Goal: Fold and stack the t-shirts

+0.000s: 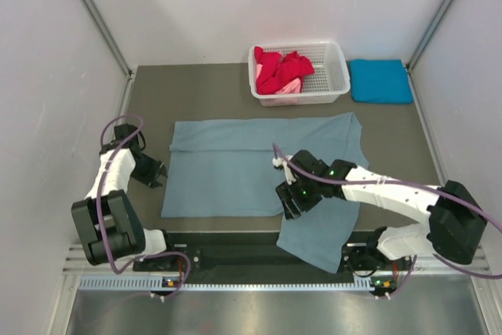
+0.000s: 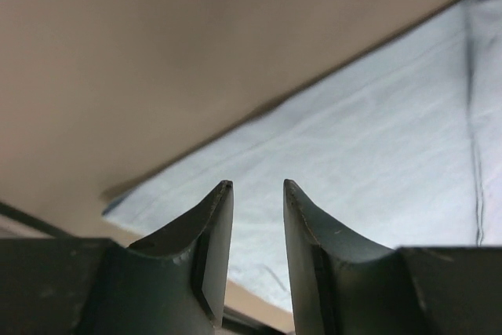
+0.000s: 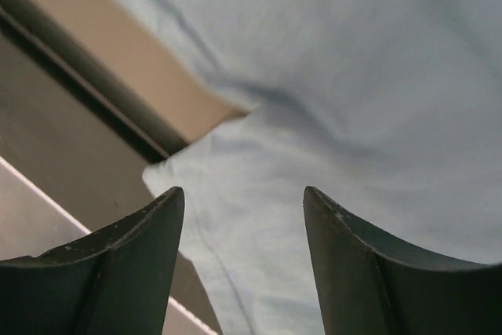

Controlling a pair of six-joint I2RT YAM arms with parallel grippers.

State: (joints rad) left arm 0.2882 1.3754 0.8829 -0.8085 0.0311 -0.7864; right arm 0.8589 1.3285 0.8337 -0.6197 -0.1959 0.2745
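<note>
— Left gripper (image 1: 154, 172) hangs just beside the left edge of the grey-blue t-shirt (image 1: 227, 166). On my wrist view its fingers (image 2: 216, 233) stand a narrow gap apart, with nothing between them.

— And the other arm?

— Right gripper (image 1: 289, 200) is over the shirt's near right part, jaws wide and empty. From its wrist camera I see only blue cloth below the fingers, with the table's near edge off to one side.

— How does that shirt look?

— It is spread flat across the middle of the table (image 1: 196, 88), its long side running left to right. I can make out a straight crease across it toward the far side and a sleeve sticking out at the far right. Its near right end droops over the table's near edge, and the cloth is softly wrinkled under the right gripper.

— What about the rest?

— I see a turquoise t-shirt (image 1: 380, 80) lying folded in the far right corner, just beside the white basket (image 1: 333, 76). Inside the basket a red t-shirt (image 1: 282, 67) is bunched on top, and a pink t-shirt (image 1: 290, 86) shows beneath it by the near wall. All of that is well apart from both grippers.
</note>
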